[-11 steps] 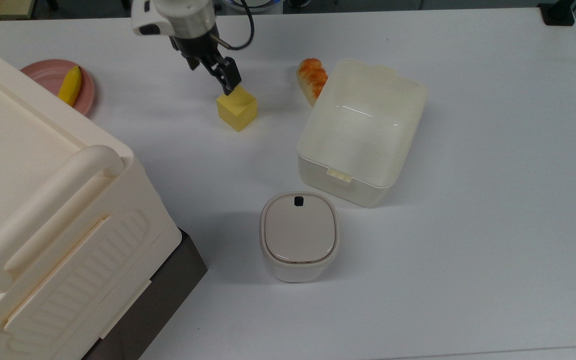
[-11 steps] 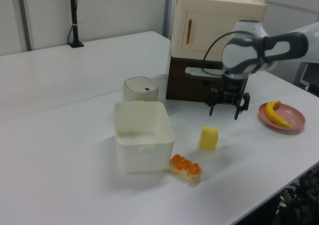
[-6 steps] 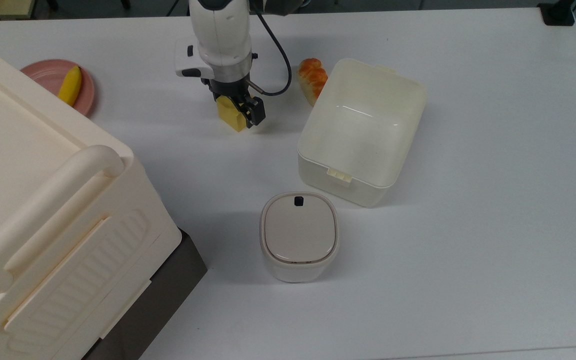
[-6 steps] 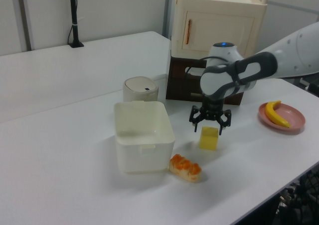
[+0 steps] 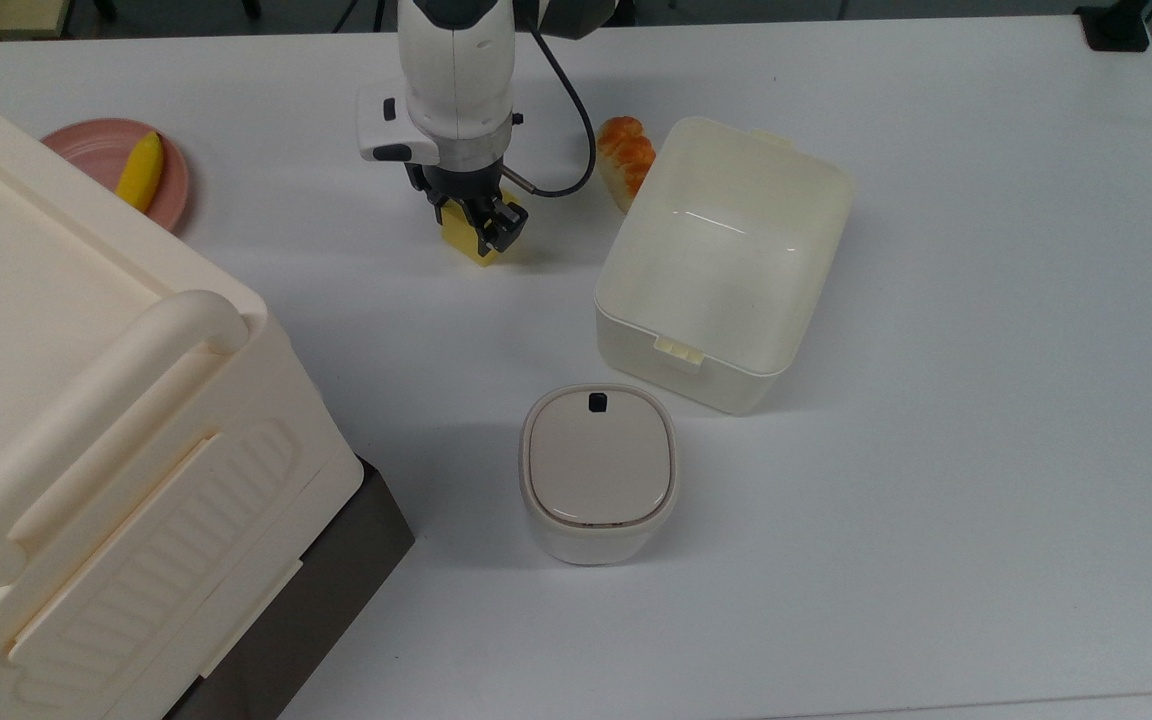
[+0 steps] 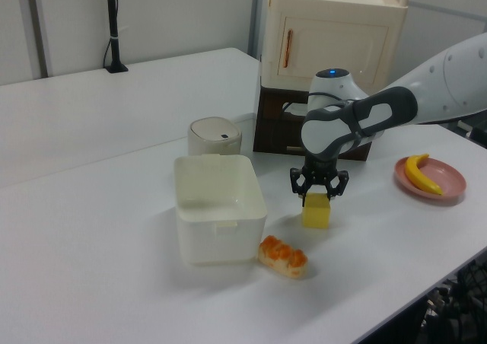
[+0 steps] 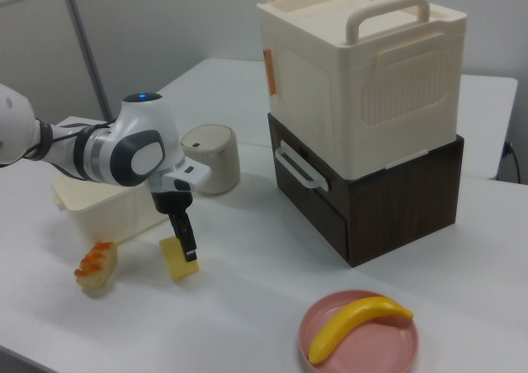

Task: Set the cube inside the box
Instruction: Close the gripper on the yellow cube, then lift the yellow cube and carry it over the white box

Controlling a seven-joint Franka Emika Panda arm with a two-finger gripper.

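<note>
Grasp step: gripper (image 5: 482,226) low over cube (image 5: 466,246), jaws closing on it, fingers against its sides. Next: lift, carry to box (image 5: 804,172) at 3 o'clock in top view.

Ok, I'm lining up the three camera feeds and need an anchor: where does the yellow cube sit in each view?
Top view: the cube sits upper centre, under the claw, on the top view's left of the box.
Left view: the cube is right of centre, right of the box.
Right view: the cube is lower left, near the box.
Shared landmark: the orange bread piece beside the box.
</note>
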